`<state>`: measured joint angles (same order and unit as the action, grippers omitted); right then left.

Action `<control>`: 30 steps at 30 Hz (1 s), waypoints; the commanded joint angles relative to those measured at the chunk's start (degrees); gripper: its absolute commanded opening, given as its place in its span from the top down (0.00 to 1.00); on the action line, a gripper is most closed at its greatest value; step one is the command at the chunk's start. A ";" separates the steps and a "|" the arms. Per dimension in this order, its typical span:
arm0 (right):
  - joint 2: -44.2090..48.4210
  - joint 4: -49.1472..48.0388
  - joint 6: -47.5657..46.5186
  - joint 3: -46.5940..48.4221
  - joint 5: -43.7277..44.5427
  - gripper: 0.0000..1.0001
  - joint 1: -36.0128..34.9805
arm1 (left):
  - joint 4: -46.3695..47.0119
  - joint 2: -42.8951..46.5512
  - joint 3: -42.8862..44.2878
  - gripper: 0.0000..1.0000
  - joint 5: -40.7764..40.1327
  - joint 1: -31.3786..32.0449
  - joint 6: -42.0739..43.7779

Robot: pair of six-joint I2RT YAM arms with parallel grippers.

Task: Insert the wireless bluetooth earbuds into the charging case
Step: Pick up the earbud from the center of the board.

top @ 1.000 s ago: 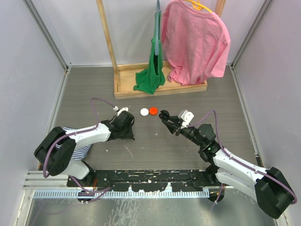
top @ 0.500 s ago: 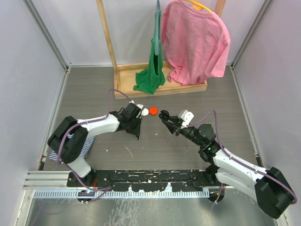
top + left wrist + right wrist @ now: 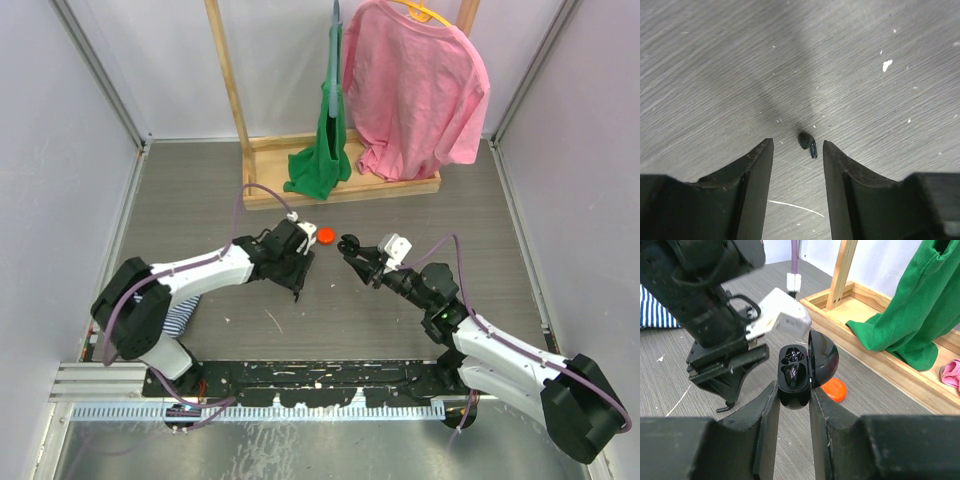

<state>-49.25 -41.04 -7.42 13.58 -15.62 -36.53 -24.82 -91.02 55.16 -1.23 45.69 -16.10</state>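
Left gripper (image 3: 796,146) spread around earbud (image 3: 806,141), stem pointing back toward gripper, right gripper (image 3: 792,390) pinching open case (image 3: 795,367)

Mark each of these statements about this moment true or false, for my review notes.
1. The right hand grips the case with its lid open. True.
2. The earbud is clamped in the left hand. False: it lies on the table between that hand's open fingers.
3. A red cap lies on the table. True.
4. The pink shirt lies flat on the table. False: it hangs on the wooden rack.
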 commanded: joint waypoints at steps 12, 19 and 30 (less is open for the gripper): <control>0.14 -2.38 -0.50 1.36 0.31 0.76 0.28 | -3.84 0.13 0.56 0.53 -8.93 2.63 -18.38; 0.31 -2.29 -0.48 1.38 0.32 0.76 0.23 | -3.40 -2.90 1.76 0.57 -8.36 2.64 -18.12; 0.31 -2.16 -0.53 1.49 0.32 0.76 0.25 | -3.34 -3.69 2.39 0.60 -7.82 2.65 -18.34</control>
<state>-49.28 -41.04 -7.42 13.58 -15.62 -36.51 -28.12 -94.50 55.29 -8.60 48.05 -33.67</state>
